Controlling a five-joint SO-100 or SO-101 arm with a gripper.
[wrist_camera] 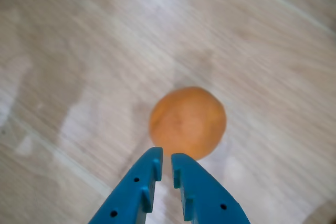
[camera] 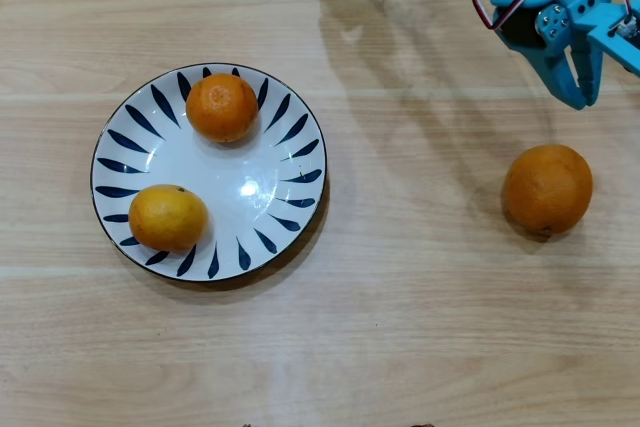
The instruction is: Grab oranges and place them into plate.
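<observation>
Blue plastic gripper [wrist_camera: 166, 163] first: in the wrist view we see its two fingers come up from the bottom edge, side by side, with only a thin gap between the tips. Nothing is held between them. Small round holes dot each finger [wrist_camera: 202, 192].

Just past the tips in that view lies the big round orange fruit [wrist_camera: 188, 123]. It sits on the pale wooden table [wrist_camera: 79, 51] and looks a bit blurry. We cannot tell from this view if the tips touch it.

From the overhead view we see more. Our blue gripper [camera: 580, 97] hangs in the top right corner, pointing down toward the bottom of the picture. Red, white and black wires [camera: 505, 2] loop over the arm behind it. The big orange fruit [camera: 547, 189] sits lower in the picture than the tip, with bare table between them, so they are apart. It is alone on the right side of the table [camera: 400, 327].

Well away, on the left, we see the round white plate with dark blue petal marks [camera: 255, 192]. Two smaller fruits rest on it. The deep orange small fruit [camera: 222, 107] is near the plate's top rim. The yellower small fruit [camera: 168, 217] is near the lower left rim. They do not touch each other.
</observation>
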